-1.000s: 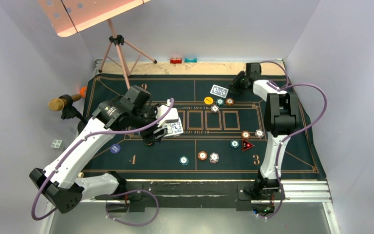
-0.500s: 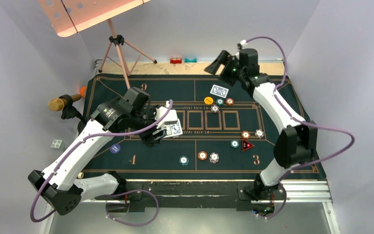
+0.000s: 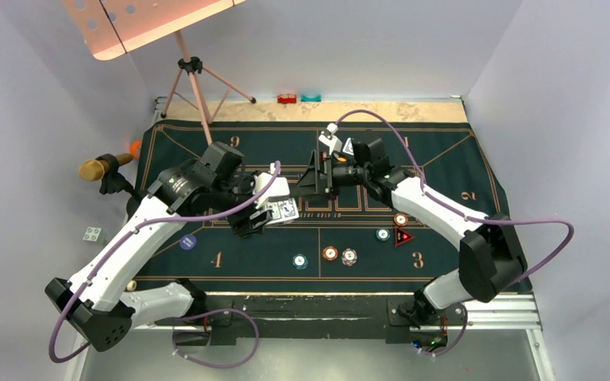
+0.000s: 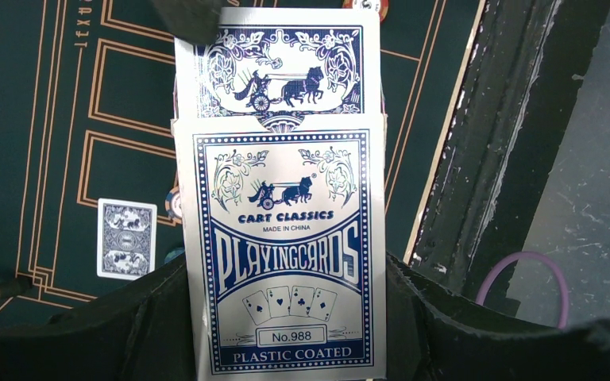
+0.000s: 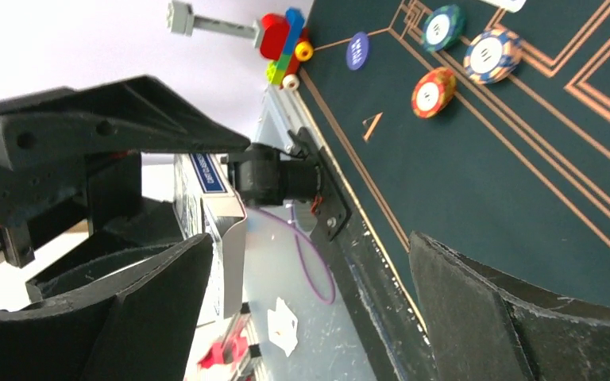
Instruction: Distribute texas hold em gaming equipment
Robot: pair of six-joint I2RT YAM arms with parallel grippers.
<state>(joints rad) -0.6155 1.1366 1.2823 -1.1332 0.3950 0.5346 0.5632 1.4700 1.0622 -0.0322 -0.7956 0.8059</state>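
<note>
Left of mat (image 3: pixel 270 255) centre, the left claw (image 3: pixel 259 213) grips the card box (image 4: pixel 286 254), its long axis pointing 3 o'clock. Right claw (image 3: pixel 311 178) gapes wide.

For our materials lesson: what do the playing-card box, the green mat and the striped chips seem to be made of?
Card box: likely thin printed card, slightly glossy, with crisp cut edges and a faint sheen. Mat: probably felt-like cloth, matte, no glare, printed gold lines. Striped chips: seemingly moulded plastic or composite, with smooth faces and coloured edge stripes.
</note>
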